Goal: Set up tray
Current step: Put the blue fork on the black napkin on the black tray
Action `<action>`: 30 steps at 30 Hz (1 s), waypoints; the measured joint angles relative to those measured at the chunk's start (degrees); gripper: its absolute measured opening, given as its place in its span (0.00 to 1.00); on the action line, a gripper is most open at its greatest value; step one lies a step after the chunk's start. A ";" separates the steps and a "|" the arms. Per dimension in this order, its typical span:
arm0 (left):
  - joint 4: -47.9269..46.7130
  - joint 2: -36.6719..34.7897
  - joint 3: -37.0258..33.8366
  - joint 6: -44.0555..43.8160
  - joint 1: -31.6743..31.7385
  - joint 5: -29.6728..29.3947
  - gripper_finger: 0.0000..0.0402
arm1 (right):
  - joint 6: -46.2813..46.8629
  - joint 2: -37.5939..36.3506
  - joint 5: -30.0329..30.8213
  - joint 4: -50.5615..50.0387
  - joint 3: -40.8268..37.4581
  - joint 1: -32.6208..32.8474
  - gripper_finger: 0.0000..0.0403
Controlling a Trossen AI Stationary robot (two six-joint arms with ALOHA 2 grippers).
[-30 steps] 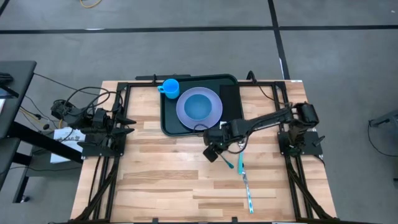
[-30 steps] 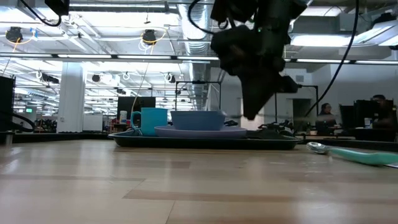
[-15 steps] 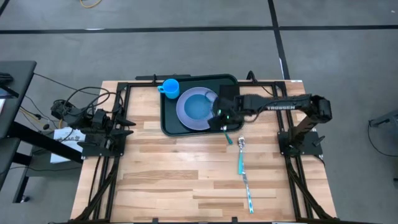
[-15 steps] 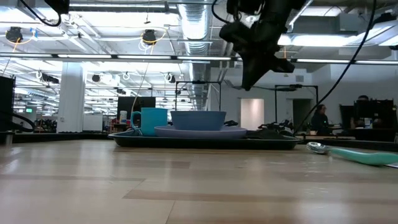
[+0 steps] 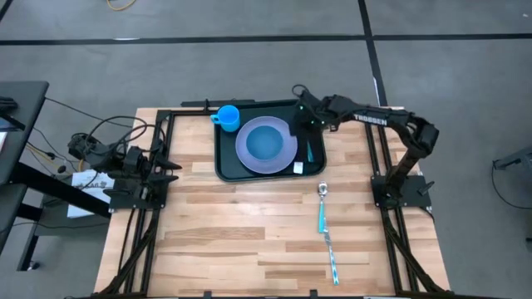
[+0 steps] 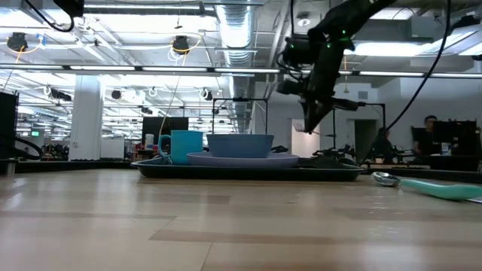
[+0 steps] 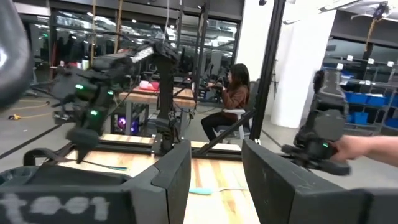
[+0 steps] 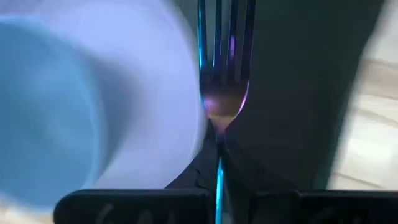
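The dark tray (image 5: 223, 164) lies at the table's far middle. It bears a lavender plate (image 5: 246, 154) with a blue bowl (image 5: 264, 143) and a cyan cup (image 5: 227, 116). My right gripper (image 5: 304, 131) hangs over the tray's right part, beside the plate, shut on a fork (image 8: 219, 93) with iridescent tines and a teal handle. In the low view this gripper (image 6: 309, 124) is well above the tray (image 6: 248, 172). My left gripper (image 7: 214, 180) is open and waits at the table's left edge (image 5: 158, 170). My right gripper pinches the fork by its teal handle (image 8: 219, 177) between the two fingers. The fork lies across the fingers, its tines toward the table's far edge. The fingers slant down from above toward the table's near edge. The fork (image 5: 308, 151) is lifted clear, over the tray beside the plate's right rim.
A spoon (image 5: 322, 191) with a teal handle lies on the wood near the tray's near right corner, also seen in the low view (image 6: 384, 178). Another teal-handled utensil (image 5: 332, 262) lies closer to the near edge. Behind the table a person (image 7: 233, 99) sits, and a hand (image 7: 360, 149) shows.
My right gripper has carried the fork from the table's middle toward the far edge, rising over the tray's right part beside the plate. It stays shut on the fork. The spoon and the other utensil have stayed where they were.
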 joint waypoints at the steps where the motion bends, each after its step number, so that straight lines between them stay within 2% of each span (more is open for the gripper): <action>1: -0.12 0.00 0.00 0.01 -0.01 0.37 0.33 | 0.22 0.00 0.01 0.28 -0.04 -0.83 0.01; 7: -0.29 0.02 0.00 0.01 0.01 0.69 0.33 | 2.02 0.96 0.01 1.87 -0.27 -2.93 0.01; 18: -0.56 0.02 0.00 -0.01 0.01 1.98 0.33 | 0.92 10.72 -0.35 4.58 -0.38 -4.19 0.01; 30: -0.77 0.02 0.00 0.00 -0.01 2.20 0.33 | -0.02 11.17 -0.75 4.08 -0.36 -5.53 0.01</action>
